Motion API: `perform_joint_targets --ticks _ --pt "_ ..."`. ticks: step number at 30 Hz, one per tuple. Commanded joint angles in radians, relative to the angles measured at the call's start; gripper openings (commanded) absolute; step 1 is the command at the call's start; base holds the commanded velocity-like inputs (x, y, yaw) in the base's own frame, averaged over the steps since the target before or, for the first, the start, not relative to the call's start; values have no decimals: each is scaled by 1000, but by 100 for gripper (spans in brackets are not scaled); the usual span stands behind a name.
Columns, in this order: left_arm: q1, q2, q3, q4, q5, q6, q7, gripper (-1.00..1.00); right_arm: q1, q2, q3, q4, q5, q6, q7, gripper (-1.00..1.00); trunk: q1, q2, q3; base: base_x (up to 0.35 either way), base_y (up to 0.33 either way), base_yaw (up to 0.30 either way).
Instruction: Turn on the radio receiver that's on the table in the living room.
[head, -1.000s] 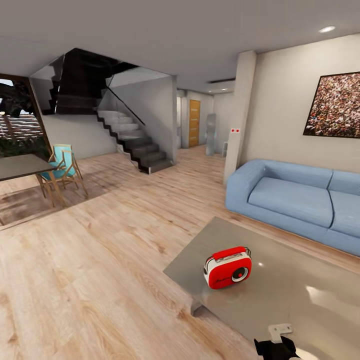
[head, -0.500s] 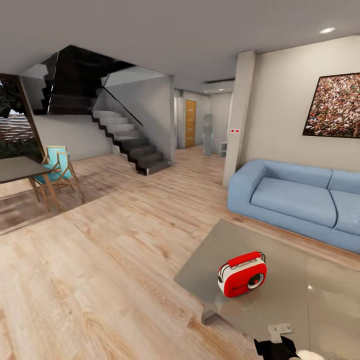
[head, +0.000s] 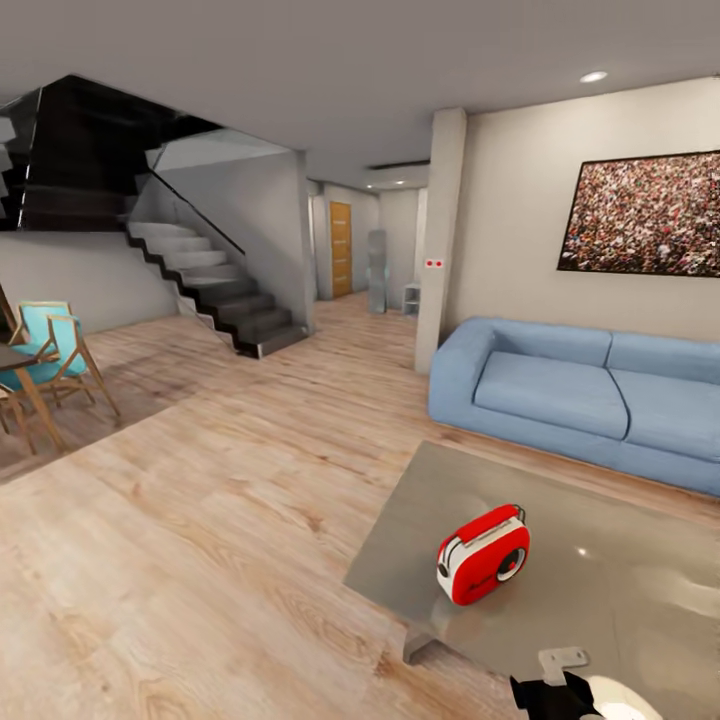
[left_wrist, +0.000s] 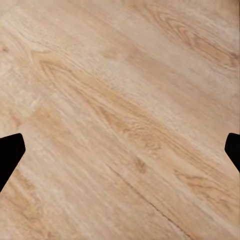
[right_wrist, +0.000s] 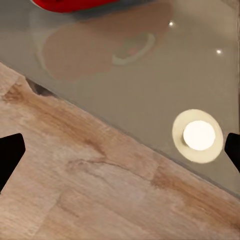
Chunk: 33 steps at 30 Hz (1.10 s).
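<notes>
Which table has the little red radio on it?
The shiny grey table in front of the blue sofa holds the radio receiver. The brown table by the turquoise chair has none.

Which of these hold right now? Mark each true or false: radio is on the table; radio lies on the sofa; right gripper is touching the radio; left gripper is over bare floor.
1. The radio receiver stands on the table. True.
2. The radio lies on the sofa. False: it is on the table, apart from the sofa.
3. The right gripper touches the radio. False: it is open, short of it.
4. The left gripper is over wood floor. True.
</notes>
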Motion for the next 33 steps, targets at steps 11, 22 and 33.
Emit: perform_joint_targets --ticks 11,22,33 --pt "0 0 0 0 -1 0 0 100 0 0 0 0 -4 -59 -7 100 0 0 1 168 287 -273" --pt "0 0 0 0 0 -1 0 100 0 -1 -1 0 -6 -60 -9 100 0 0 1 81 135 -275" --pt "0 1 0 0 0 0 0 100 0 -2 -2 0 -6 -60 -9 100 0 0 1 52 175 -275"
